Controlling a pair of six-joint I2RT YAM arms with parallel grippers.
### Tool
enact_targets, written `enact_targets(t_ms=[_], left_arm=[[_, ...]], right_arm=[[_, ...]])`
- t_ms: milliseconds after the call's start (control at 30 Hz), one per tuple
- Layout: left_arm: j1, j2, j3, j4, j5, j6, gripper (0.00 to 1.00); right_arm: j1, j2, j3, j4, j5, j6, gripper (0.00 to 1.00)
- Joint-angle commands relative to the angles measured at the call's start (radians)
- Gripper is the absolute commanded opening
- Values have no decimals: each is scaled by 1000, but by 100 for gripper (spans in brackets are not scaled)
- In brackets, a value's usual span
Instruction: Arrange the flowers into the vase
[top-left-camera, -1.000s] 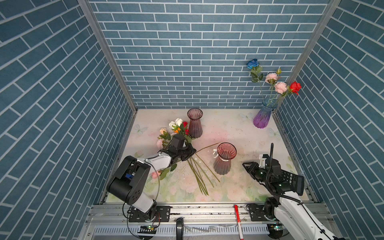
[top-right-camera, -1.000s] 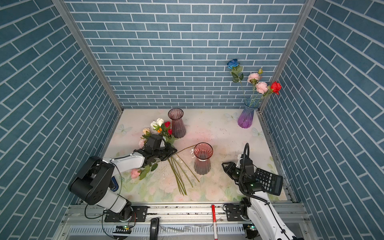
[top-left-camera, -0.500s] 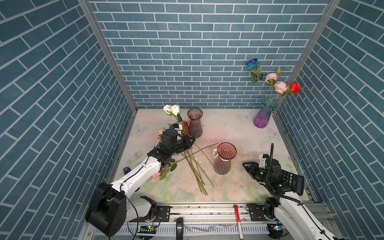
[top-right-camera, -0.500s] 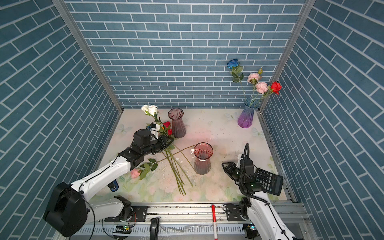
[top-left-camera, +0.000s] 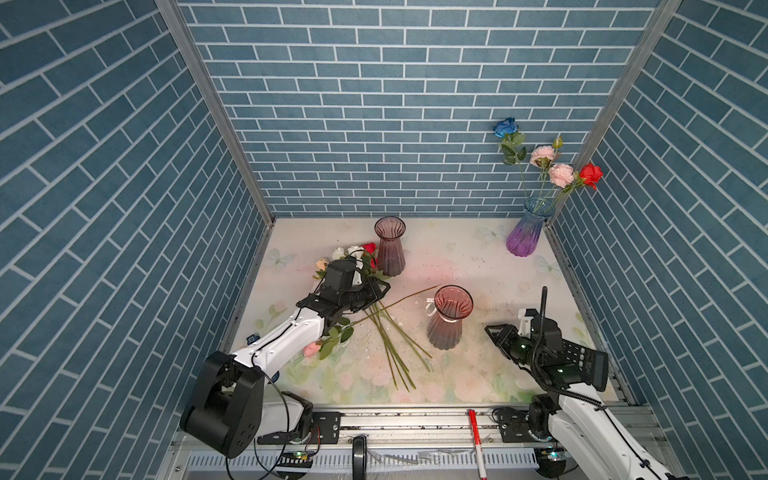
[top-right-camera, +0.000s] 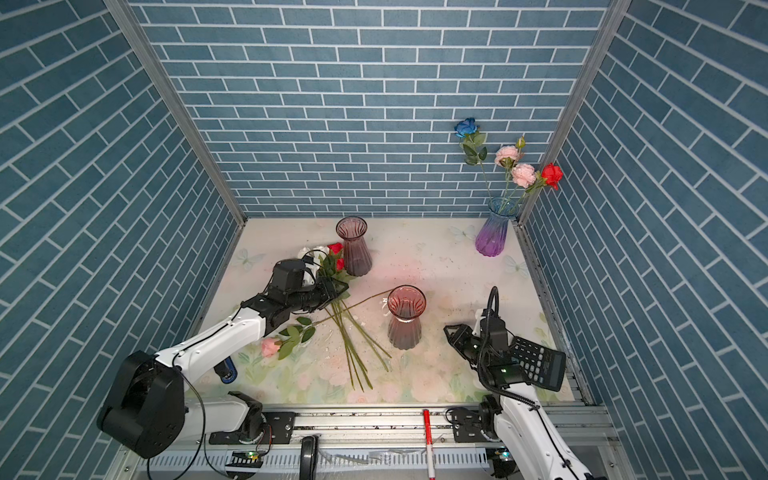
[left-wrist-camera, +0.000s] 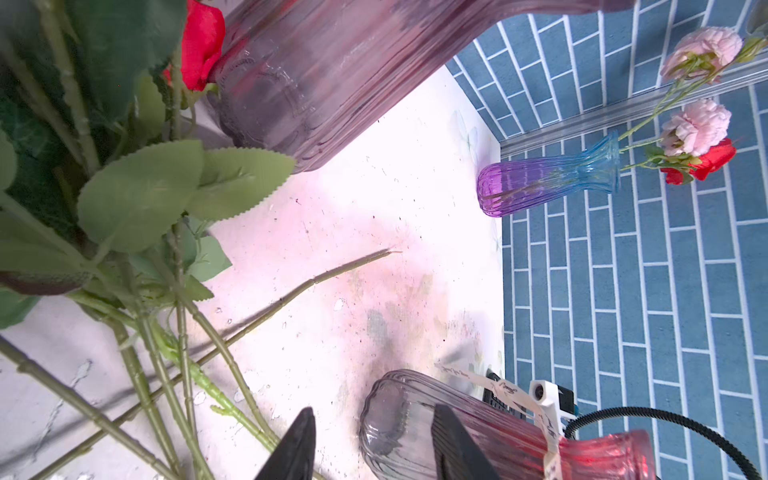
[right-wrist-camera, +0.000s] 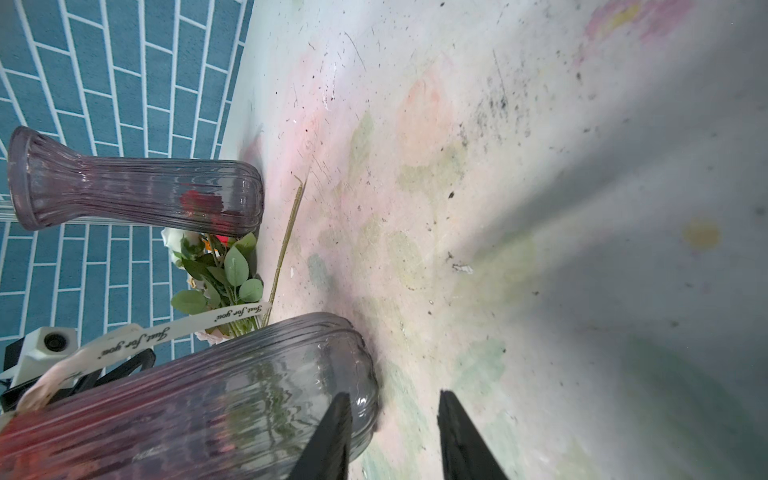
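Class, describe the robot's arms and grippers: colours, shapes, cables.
The left arm and right arm have white shell links between black joint housings. The left gripper and right gripper are black with tapering, pointed fingers. A ribbed black hose arches over the right wrist; a thin black cable loops near the left base.

Enclosure: 3 walls (top-left-camera: 374, 104) clad in blue brick-pattern tile with white joints, met by aluminium corner posts (top-left-camera: 217, 108). Floor mat (top-left-camera: 457, 257): pale floral and butterfly print, soiled with dark specks. Metal rail (top-left-camera: 415, 419) along front edge. Lighting even.
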Motion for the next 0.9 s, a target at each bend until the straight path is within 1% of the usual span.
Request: enact_targets(t_ms=[0,100,200,367,500,667,867], left_arm=[[4,-29,12,-58,-2,35,48],[3,-36,-14,-92,-14,42,47],[4,-28,-50,-113,-37,43,43],[3,59,-53,-121,-38,78,36],[4,144,-34,-123,-72,120,32],[3,226,7,-149,-102,139,31],[4,281,26,-174,-127,140,31]], right_arm=[[-6,14,0,11,-11,28,37],[-6,18,0,15,-13,28,37],[-6,18,-1,16,-13,28,37],[-6,18,-2,16,-16,29,37],[-8,18,-1,18,-16,29,37],[-9,17,-5,19,-18,30,37],[-12,19,-5,24,-19,30,37]])
